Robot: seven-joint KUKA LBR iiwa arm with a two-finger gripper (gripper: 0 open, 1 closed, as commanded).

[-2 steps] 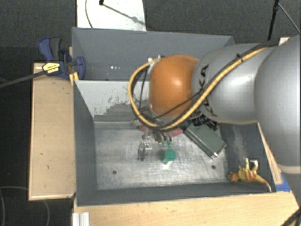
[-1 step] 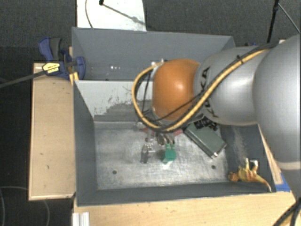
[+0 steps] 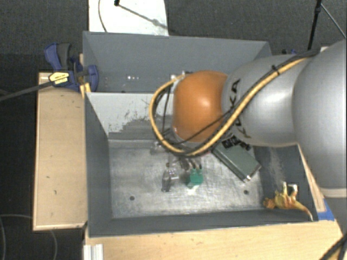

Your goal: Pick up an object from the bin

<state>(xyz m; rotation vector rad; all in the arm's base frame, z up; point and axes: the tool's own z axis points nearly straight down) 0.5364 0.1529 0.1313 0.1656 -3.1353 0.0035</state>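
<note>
My gripper (image 3: 174, 175) reaches down to the bin floor near the middle, below the arm's orange cover. A small green object (image 3: 194, 180) lies on the floor right at the gripper's right side, touching it or very close to it. A flat dark grey-green box (image 3: 236, 159) lies tilted just right of the gripper, partly hidden under the arm.
A yellow toy figure (image 3: 282, 201) lies in the front right corner of the bin. The arm covers the bin's right and back part. Bare floor stretches left of the gripper toward the left wall.
</note>
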